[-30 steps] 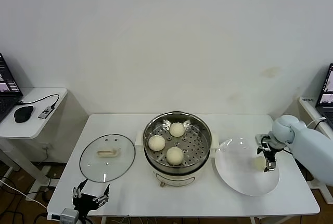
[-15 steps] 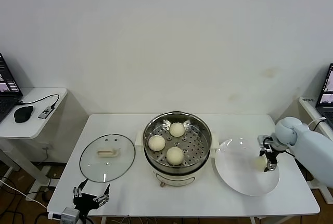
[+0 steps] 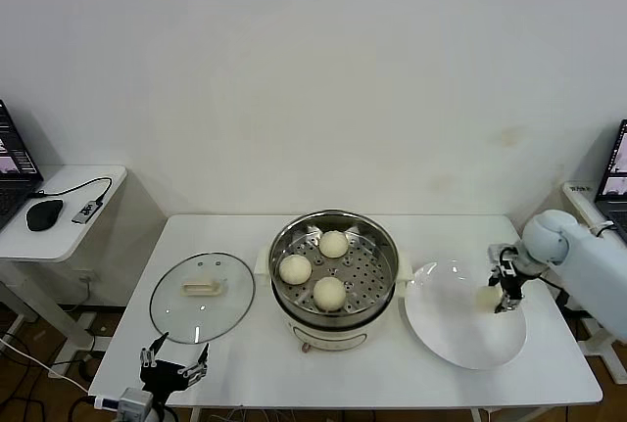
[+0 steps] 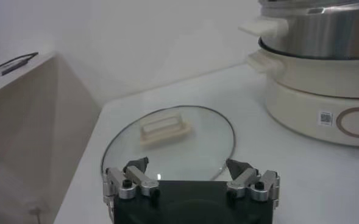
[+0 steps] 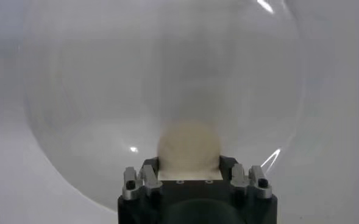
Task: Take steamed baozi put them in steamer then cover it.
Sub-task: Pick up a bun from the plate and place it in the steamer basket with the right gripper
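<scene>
The steel steamer (image 3: 384,239) stands mid-table on its cream pot base and holds three baozi (image 3: 329,293). My right gripper (image 3: 504,292) is shut on the fourth baozi (image 3: 487,297) and holds it just above the white plate (image 3: 451,339). In the right wrist view the baozi (image 5: 188,146) sits between the right gripper's (image 5: 189,164) fingers, over the plate (image 5: 106,91). The glass cover (image 3: 176,309) lies flat on the table left of the steamer. My left gripper (image 3: 174,368) is open and empty at the table's front left edge, just short of the cover (image 4: 167,149).
A side table (image 3: 69,221) with a mouse and a laptop stands at the far left. Another laptop (image 3: 615,172) is at the far right. The steamer's base (image 4: 313,97) shows beside the cover in the left wrist view.
My right gripper has lifted slightly and closed on the baozi. The left arm has barely moved.
</scene>
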Controlling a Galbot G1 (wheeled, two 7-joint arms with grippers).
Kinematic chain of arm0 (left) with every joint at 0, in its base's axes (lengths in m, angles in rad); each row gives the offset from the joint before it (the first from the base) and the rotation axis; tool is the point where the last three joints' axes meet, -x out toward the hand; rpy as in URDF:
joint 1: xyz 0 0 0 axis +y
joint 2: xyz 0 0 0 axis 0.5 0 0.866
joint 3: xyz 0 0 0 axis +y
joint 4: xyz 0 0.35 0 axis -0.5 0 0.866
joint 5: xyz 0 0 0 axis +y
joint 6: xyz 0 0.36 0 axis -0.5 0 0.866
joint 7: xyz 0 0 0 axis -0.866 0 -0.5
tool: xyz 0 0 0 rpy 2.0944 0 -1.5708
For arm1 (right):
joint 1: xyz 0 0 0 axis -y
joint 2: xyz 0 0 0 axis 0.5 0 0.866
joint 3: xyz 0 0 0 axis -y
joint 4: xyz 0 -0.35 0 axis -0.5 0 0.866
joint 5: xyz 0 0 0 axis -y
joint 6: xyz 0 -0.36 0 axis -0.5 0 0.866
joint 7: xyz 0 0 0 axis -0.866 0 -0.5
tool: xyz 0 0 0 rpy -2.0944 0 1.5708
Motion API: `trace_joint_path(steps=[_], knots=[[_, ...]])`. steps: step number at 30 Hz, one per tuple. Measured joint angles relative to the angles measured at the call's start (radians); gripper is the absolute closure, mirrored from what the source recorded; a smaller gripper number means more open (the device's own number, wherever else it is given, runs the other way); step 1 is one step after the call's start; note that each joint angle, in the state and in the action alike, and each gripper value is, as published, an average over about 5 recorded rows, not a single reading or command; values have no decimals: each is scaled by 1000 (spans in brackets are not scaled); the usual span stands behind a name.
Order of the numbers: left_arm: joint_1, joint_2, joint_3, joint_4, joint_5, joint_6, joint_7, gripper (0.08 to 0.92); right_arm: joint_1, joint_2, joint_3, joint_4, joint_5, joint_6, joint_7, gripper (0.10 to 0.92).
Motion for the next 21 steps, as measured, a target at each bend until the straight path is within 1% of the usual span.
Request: trace_joint_path(steps=[10, 21], knots=[[-14, 4, -20, -12, 36, -25, -10, 177, 338, 35, -265, 107, 229, -104, -27, 420], [-32, 6, -29, -23, 67, -47, -10, 177, 682, 176, -552, 147, 477, -224, -39, 419]])
